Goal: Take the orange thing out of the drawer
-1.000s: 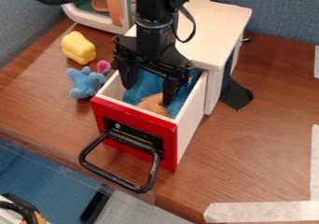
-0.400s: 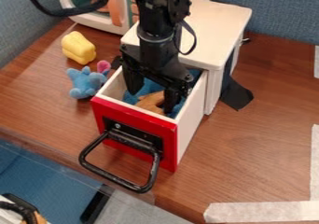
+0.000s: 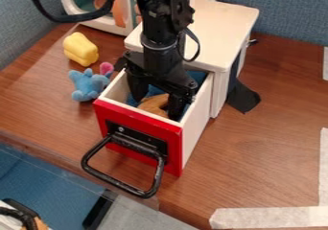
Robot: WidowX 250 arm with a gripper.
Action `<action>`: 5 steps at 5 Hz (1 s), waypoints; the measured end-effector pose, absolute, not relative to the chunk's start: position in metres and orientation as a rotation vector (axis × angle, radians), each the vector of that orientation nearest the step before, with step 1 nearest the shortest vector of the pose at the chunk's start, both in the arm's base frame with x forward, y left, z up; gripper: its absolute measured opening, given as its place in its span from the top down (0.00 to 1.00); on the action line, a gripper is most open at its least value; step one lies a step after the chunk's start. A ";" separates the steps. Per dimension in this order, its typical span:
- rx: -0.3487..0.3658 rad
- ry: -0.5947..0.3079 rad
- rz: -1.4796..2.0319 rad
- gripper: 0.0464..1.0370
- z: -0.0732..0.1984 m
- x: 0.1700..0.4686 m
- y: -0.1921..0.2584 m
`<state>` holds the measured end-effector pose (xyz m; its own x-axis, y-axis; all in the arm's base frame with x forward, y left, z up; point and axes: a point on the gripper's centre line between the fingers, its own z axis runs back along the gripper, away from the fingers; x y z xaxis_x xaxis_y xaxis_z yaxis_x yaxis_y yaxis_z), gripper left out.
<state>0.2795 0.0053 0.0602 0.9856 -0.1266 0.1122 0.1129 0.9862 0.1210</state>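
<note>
You've 1 bench (image 3: 269, 152), wood-topped. On it, 1 cabinet (image 3: 224, 25), pale top, w/ 1 drawer (image 3: 196, 119) pulled out toward cam, red front. 1 claw (image 3: 156, 110) hangs down into the drawer, 2 fingers set wide, approx. one on each side of the orange thing; can't tell you if either touches it. 1 blk handle (image 3: 115, 182) on the drawer front. L of drawer in view: 1 yellow toy (image 3: 80, 49), 1 blue plush (image 3: 87, 85) just below it. Orange thing (image 3: 152, 104), qty 1: inside drawer, nr front wall, partly hidden by claw, blue stuff (image 3: 198, 75) around it.
</note>
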 end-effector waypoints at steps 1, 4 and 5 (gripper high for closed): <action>0.116 -0.118 -0.116 0.38 0.059 0.282 0.007; 0.086 -0.156 -0.104 0.81 0.084 0.274 0.008; 0.059 -0.200 -0.106 0.81 0.108 0.268 0.009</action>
<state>0.2681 0.0087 0.1076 0.9745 -0.1106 0.1952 0.0988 0.9927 0.0692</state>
